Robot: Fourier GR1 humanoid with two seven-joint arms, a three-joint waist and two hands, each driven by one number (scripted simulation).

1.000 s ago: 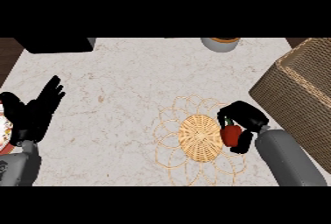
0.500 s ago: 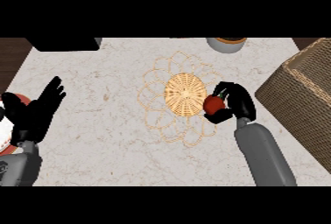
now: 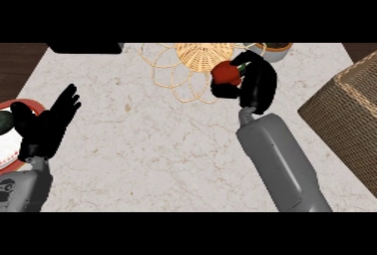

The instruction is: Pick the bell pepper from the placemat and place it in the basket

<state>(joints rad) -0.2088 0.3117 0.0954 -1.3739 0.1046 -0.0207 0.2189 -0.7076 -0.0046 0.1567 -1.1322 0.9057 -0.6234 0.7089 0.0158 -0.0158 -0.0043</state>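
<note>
A red bell pepper (image 3: 226, 73) with a green stem sits in my right hand (image 3: 254, 82), whose fingers and thumb curl round it. The hand hangs over the right edge of the round woven placemat (image 3: 193, 60), which has a solid tan centre and a looped wire border, near the counter's far edge. The brown wicker basket (image 3: 346, 112) stands at the right side, apart from the hand. My left hand (image 3: 48, 122) rests open at the left edge, fingers up.
A red-rimmed white plate (image 3: 9, 144) lies partly behind the left hand. A grey pot (image 3: 274, 51) stands at the far edge just right of the placemat. A dark object (image 3: 85, 48) lies at the far left.
The placemat has slid toward the far edge along with my right hand, so both now show higher up. My right hand stays curled round the pepper. The left hand is unchanged.
</note>
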